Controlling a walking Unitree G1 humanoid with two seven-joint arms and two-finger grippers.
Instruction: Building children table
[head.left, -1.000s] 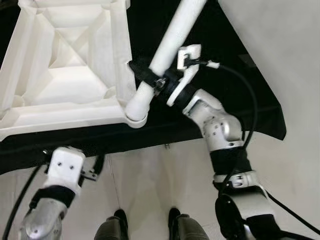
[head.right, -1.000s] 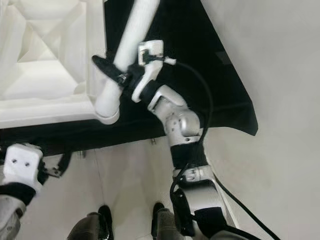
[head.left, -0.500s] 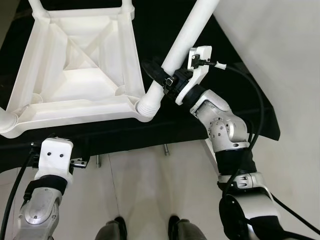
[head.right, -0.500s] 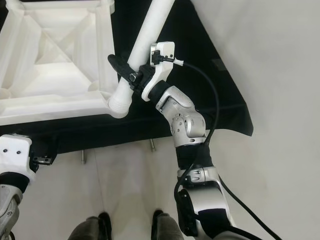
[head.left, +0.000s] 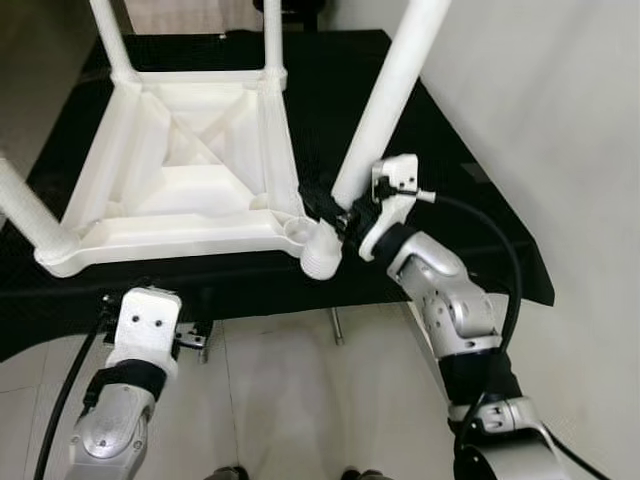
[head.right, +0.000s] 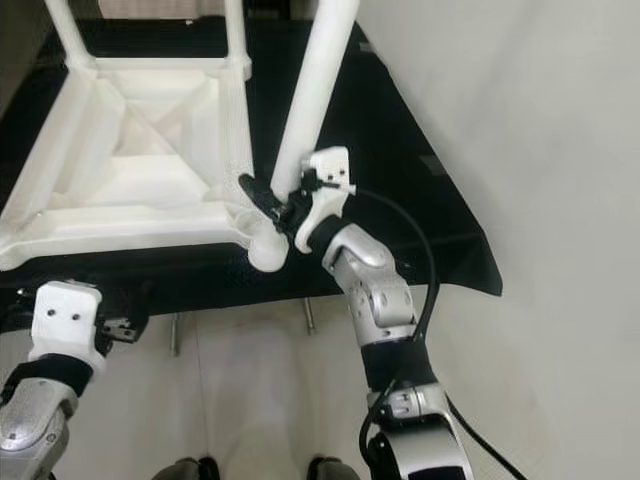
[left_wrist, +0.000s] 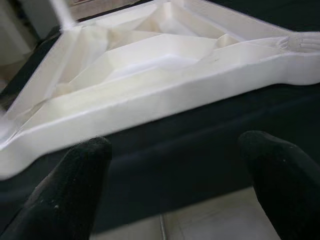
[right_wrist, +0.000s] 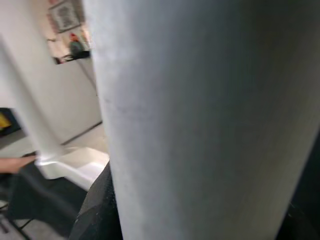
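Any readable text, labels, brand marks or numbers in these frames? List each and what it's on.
None readable.
Upturned white table top: plain moulded plastic, no marks.
White leg held by the right pincer: no print.
Left pincer: open, plain black fingers, no label.
Framed picture on the wall: too blurred to tell whether it holds text.
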